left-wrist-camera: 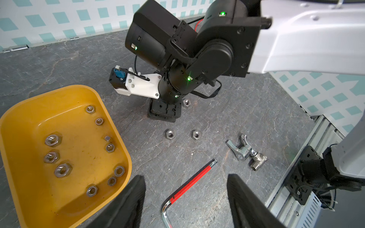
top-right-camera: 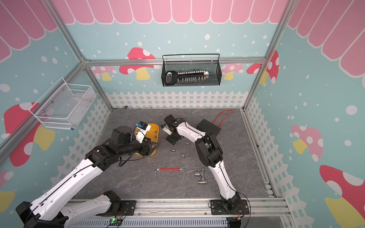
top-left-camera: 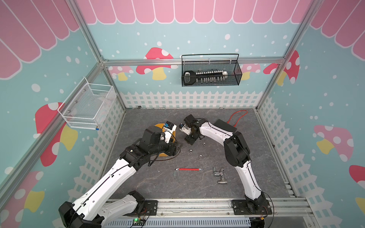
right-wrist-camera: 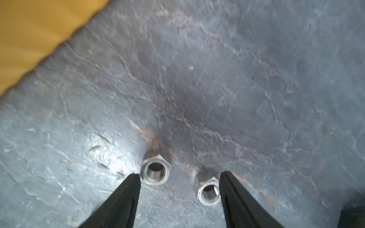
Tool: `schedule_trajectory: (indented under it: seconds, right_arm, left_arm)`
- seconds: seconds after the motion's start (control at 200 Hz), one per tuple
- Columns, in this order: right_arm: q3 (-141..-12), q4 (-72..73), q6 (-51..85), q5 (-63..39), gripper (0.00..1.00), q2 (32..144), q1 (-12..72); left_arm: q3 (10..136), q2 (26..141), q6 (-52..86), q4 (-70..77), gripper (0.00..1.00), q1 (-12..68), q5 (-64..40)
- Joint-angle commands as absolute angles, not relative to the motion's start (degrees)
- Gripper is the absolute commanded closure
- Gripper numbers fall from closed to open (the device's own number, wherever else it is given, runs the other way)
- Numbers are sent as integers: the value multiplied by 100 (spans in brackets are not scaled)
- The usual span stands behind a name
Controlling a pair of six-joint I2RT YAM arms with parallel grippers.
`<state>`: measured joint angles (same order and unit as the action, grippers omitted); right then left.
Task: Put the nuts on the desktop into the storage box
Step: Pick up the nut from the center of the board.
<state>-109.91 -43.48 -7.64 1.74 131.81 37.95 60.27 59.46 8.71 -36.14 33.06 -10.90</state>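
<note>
Right claw (right-wrist-camera: 179, 174) hangs wide open and empty over two nuts (right-wrist-camera: 156, 171) on the desk (right-wrist-camera: 217, 79), near the storage box (left-wrist-camera: 79, 138), which already holds a bunch. Pick step, I'd say: centre on one nut, drop, squeeze. Left claw (left-wrist-camera: 186, 176) is wide too, at the box's edge. No readable writing anywhere.

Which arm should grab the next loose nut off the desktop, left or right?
Right. The right gripper hangs open low over the desktop, with two nuts between its jaws. The left gripper, also open and empty, sits by the storage box, farther from the loose nuts.
</note>
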Motion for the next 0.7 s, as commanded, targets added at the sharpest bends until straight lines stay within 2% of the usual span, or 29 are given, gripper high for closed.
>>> schedule_trajectory:
  seconds: [0.0,0.16,0.525,0.625,0.695]
  right_arm:
    - [-11024,-4204,-702,72,31,13322,3797]
    - [-10863,-4101,-694,-48,33,13326,3804]
    - [-10662,-3992,-638,-309,46,13482,3821]
    - [-10575,-3979,-612,-309,55,13439,3826]
    - [-10489,-3964,-596,-308,66,13395,3832]
  left_arm:
    - [6092,5913,776,-3541,31,3338,-966]
    - [6100,6015,747,-3533,31,3344,-908]
    - [6082,6174,703,-3501,31,3362,-865]
    - [6082,6154,684,-3506,31,3359,-829]
    - [6073,6147,683,-3502,31,3358,-812]
